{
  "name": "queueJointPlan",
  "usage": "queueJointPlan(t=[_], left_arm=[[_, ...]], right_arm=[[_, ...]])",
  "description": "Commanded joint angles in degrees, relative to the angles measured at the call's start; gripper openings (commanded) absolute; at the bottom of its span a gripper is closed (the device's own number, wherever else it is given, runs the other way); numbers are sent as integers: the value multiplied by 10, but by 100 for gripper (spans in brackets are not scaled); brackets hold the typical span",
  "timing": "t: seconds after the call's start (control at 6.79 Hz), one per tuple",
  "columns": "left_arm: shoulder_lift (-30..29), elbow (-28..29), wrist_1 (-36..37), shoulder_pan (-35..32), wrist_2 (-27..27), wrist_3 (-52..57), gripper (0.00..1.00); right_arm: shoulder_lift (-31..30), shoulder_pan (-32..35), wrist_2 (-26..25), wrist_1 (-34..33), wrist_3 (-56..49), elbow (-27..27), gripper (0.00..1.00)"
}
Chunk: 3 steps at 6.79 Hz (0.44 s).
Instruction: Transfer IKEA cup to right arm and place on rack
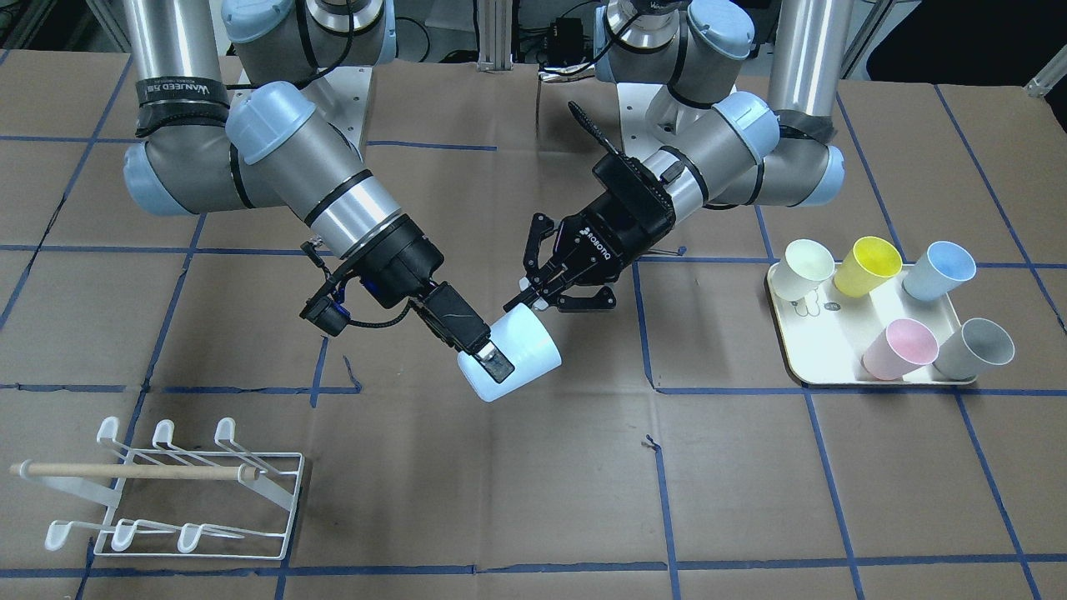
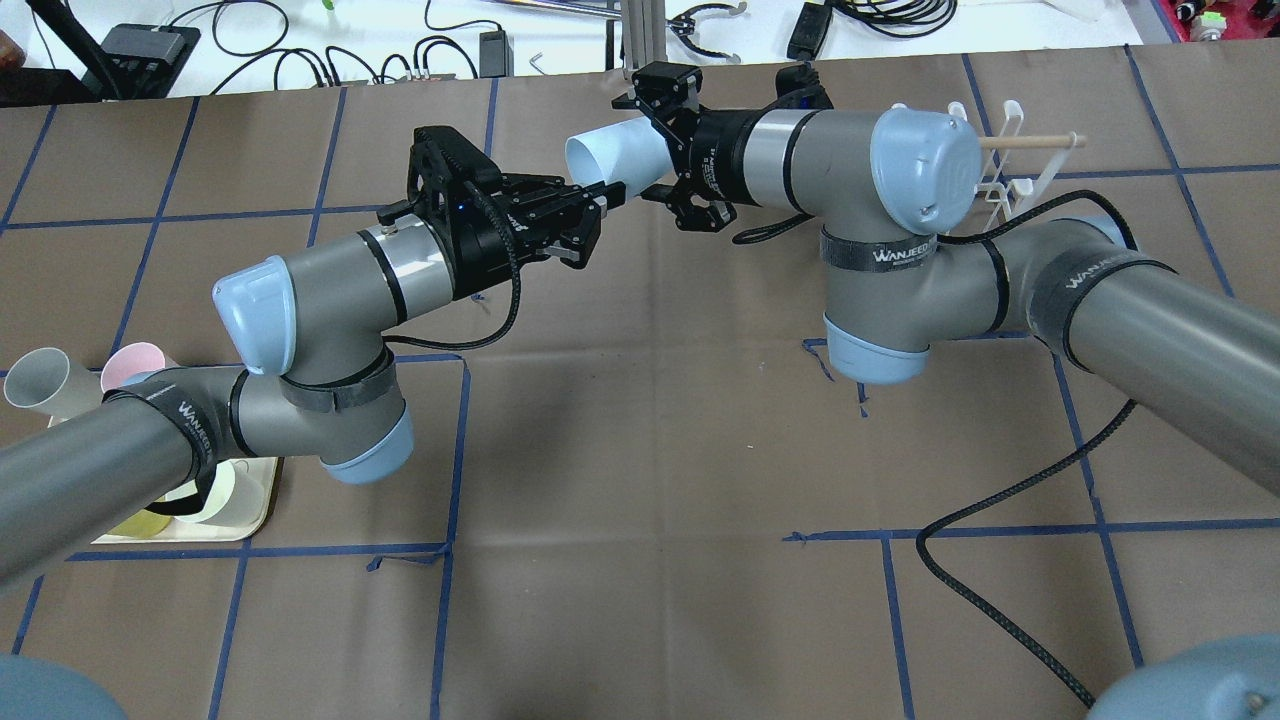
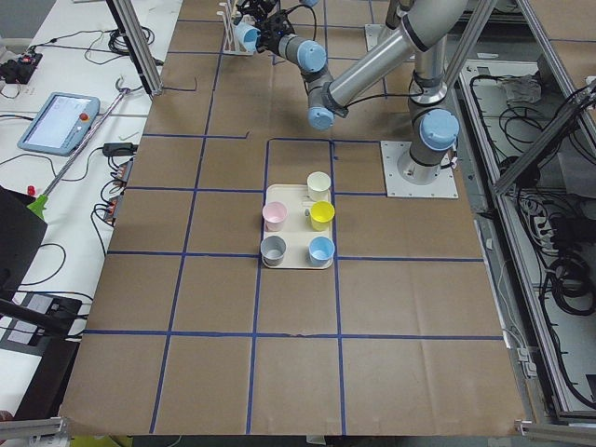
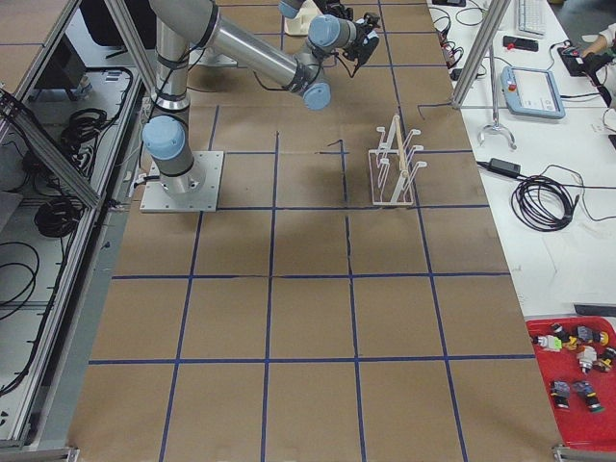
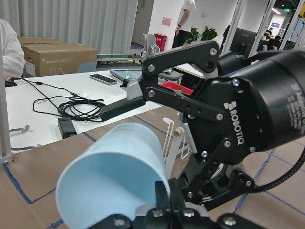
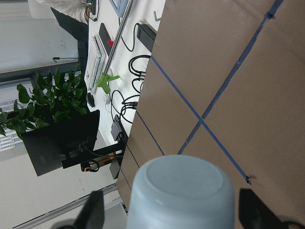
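The pale blue IKEA cup (image 1: 527, 352) (image 2: 615, 150) hangs tilted above the middle of the table, between both grippers. My left gripper (image 1: 533, 297) (image 2: 612, 192) is shut on the cup's rim wall, which shows in the left wrist view (image 5: 163, 198). The right arm (image 1: 333, 183) reaches in with its gripper (image 1: 493, 365) (image 2: 650, 160) open, straddling the cup's body near the base. A small gap shows beside one finger (image 6: 93, 210) and under the upper finger (image 5: 124, 107). The white wire rack (image 1: 250, 455) (image 4: 395, 164) with its wooden rod (image 1: 133, 471) stands on the robot's right.
A cream tray (image 1: 834, 358) on the robot's left holds white (image 1: 809, 267), yellow (image 1: 867, 265), blue (image 1: 938, 271), pink (image 1: 900, 348) and grey (image 1: 974, 348) cups. Blue tape lines grid the brown table. Cables lie on the white bench (image 2: 300, 40) beyond, with people behind it.
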Motion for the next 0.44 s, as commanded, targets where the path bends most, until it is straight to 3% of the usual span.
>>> queueJointPlan(t=[0.0,0.29], left_arm=[[1,0,0,0,0,0,2],[1,0,0,0,0,0,3]], right_arm=[[5,0,-1,-1,-1,2,92],[4,0,3,0,-4,2,64]])
